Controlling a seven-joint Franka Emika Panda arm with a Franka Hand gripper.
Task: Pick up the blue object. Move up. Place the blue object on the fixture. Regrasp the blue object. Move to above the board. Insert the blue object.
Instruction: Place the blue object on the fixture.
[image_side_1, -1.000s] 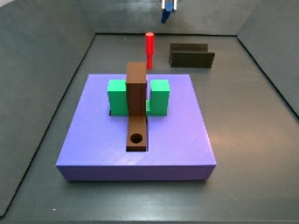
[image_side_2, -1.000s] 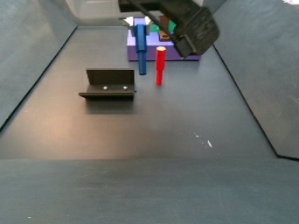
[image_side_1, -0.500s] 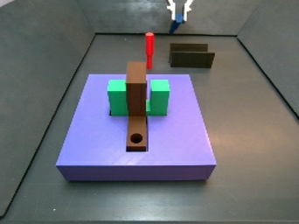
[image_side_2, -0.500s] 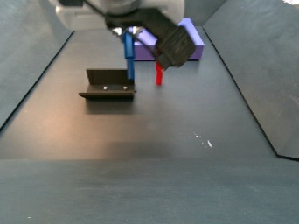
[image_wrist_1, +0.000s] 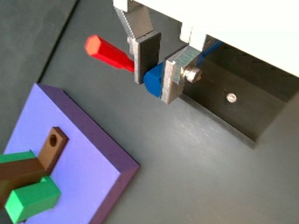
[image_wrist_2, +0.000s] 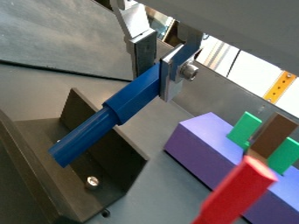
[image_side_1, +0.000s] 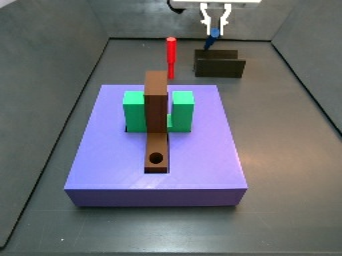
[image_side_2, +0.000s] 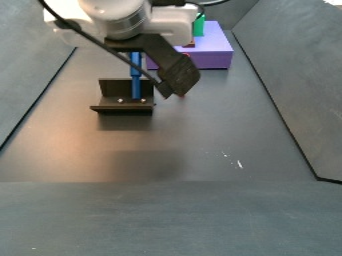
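The arm reaches down over the fixture (image_side_1: 219, 64) at the far end of the floor, away from the board (image_side_1: 158, 160); its tool (image_wrist_1: 156, 77) is clamped on the blue object (image_wrist_2: 114, 112), which hangs at a slant, its lower end at the fixture's top

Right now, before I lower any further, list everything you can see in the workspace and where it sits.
blue object: one, blue, clamped in the hand, lower end over the fixture.
fixture: one, dark, on the floor at the far end, beyond the board.
red peg: one, red, upright on the floor beside the fixture.
board: one, purple, on the floor.
green block: one, green, on the board.
brown strip: one, brown, round hole at one end, on the board.
hand: one, silver fingers, above the fixture.
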